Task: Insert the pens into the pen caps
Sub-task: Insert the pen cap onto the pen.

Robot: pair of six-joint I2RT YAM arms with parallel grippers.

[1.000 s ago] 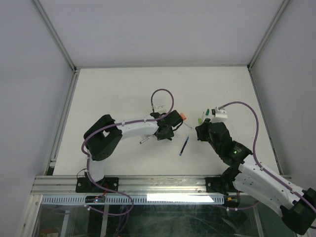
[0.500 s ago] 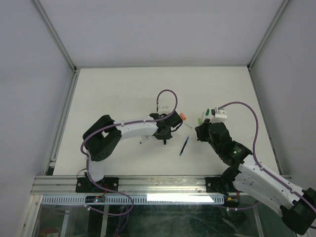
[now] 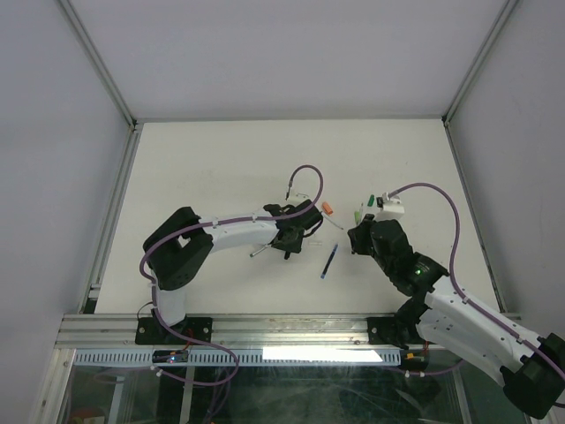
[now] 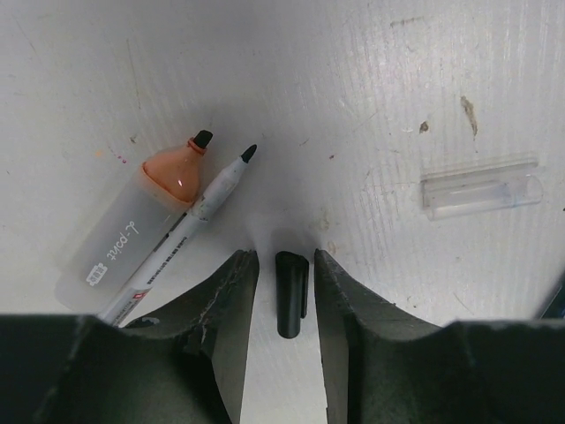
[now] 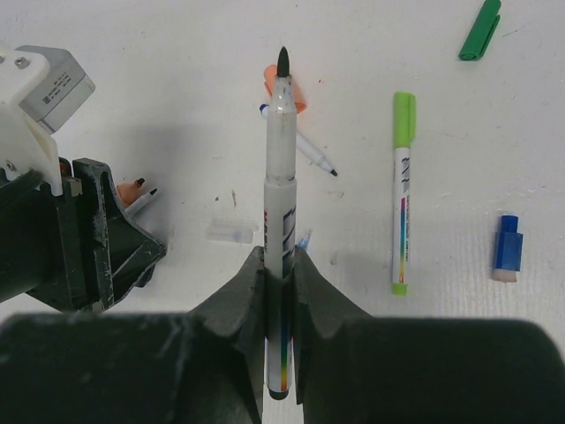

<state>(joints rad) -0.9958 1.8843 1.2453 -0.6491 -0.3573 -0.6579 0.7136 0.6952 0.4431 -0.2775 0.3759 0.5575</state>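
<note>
Straddling a short black plastic pen cap (image 4: pixel 291 296) that lies flat on the white table (image 4: pixel 353 71), the left tool (image 4: pixel 284 258) has its jaws slightly spread. A strip of table shows between the cap and one finger, so nothing is gripped. On one side of the cap lie a slim white pen with a black tip (image 4: pixel 190 228) and, touching it, a stout translucent pen with an orange end (image 4: pixel 132 234). A clear plastic sleeve (image 4: pixel 481 187) lies well apart on the other side. The right tool (image 5: pixel 279 261) pinches the barrel of a white-barrelled marker pen with a black tip (image 5: pixel 281 168), tip pointing away from the wrist. Beyond it on the table lie a light green pen (image 5: pixel 402 194), a blue cap (image 5: pixel 508 247), a dark green cap (image 5: pixel 479 31) and an orange cap (image 5: pixel 296 95). A blue pen (image 3: pixel 329 261) lies between the two tools.
</note>
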